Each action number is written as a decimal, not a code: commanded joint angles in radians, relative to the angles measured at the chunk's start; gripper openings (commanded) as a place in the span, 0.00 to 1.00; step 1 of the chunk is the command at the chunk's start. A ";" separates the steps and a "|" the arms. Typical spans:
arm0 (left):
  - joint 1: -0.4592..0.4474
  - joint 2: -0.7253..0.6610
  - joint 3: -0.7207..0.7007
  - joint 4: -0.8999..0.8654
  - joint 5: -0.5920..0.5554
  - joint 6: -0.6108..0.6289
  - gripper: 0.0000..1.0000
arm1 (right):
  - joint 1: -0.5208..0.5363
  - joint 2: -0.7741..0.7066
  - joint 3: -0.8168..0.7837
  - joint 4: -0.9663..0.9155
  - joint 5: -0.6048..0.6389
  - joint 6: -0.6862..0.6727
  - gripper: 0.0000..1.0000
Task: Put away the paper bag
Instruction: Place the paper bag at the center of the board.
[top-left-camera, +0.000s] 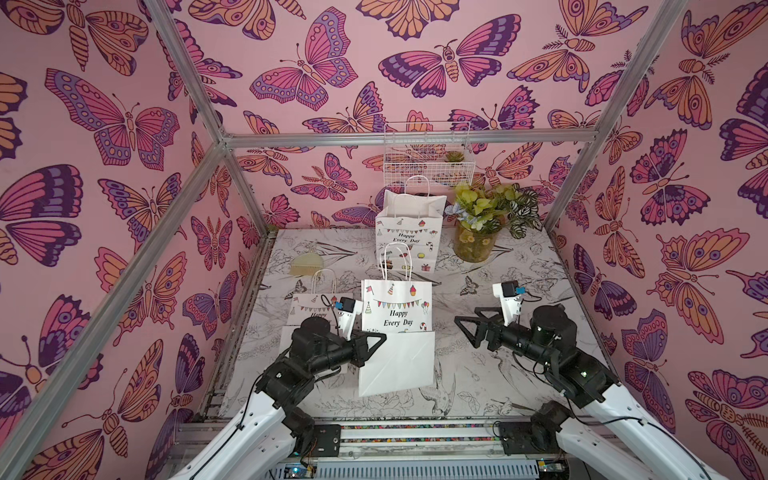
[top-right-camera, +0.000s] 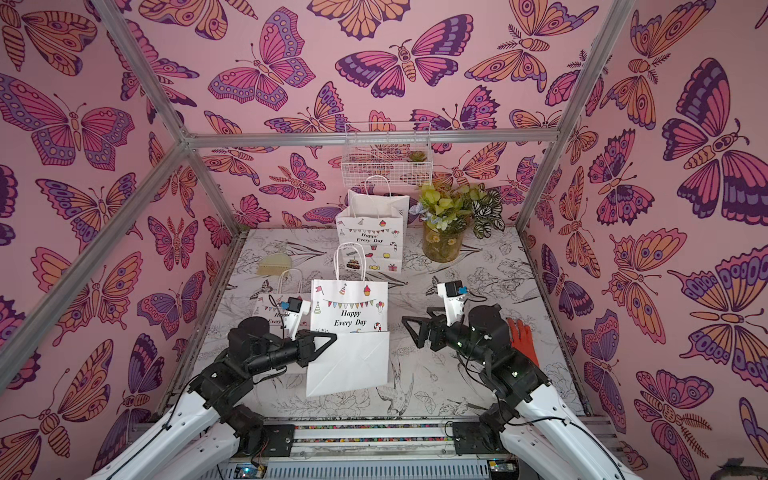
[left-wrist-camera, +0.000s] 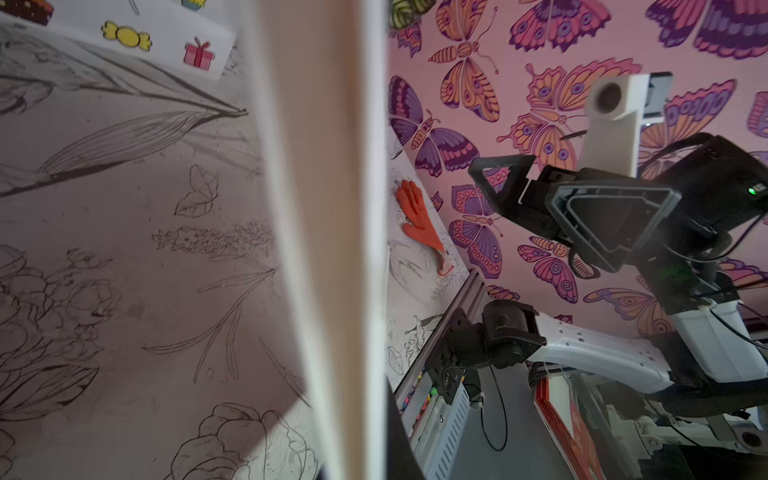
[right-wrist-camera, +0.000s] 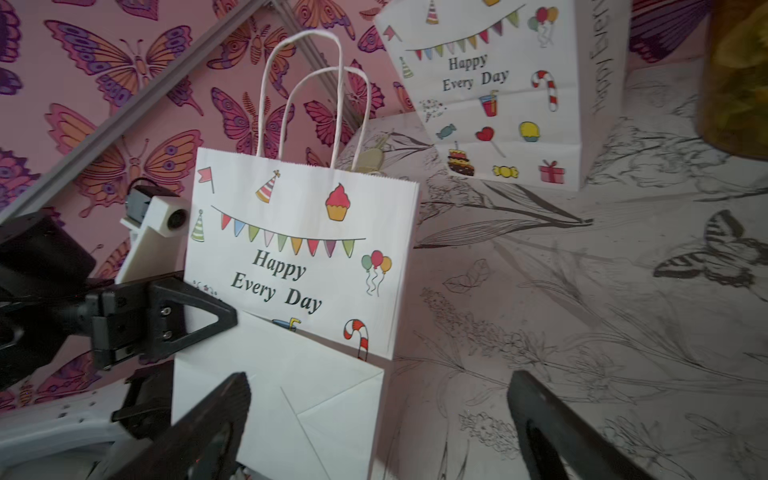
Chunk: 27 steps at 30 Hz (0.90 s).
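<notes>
Left gripper (top-left-camera: 380, 336) is clamped on the left edge of the flattened paper bag (top-left-camera: 395, 309), holding it upright over the front-middle of the tabletop (top-left-camera: 490, 386); can't tell if its bottom edge touches. Right gripper (top-left-camera: 467, 328) sits just right of it, jaws wide apart, no contact. An open bag (top-left-camera: 409, 232) stands at the back beside the plant vase (top-left-camera: 473, 245), and a flat bag (top-left-camera: 311, 305) lies behind the left arm.
</notes>
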<state>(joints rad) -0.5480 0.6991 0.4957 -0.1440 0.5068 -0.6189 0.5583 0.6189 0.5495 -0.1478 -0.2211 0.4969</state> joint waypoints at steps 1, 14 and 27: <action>0.014 0.082 0.014 -0.026 0.001 0.042 0.00 | 0.006 -0.053 -0.123 0.134 0.207 -0.004 0.99; 0.174 0.455 0.029 0.127 0.107 0.056 0.00 | 0.006 -0.163 -0.148 0.079 0.259 -0.069 0.99; 0.207 0.631 0.108 0.045 -0.035 0.127 0.00 | 0.006 -0.191 -0.164 0.083 0.268 -0.062 0.98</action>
<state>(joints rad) -0.3470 1.3136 0.5926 -0.0544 0.5411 -0.5373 0.5583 0.4274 0.3893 -0.0856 0.0334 0.4412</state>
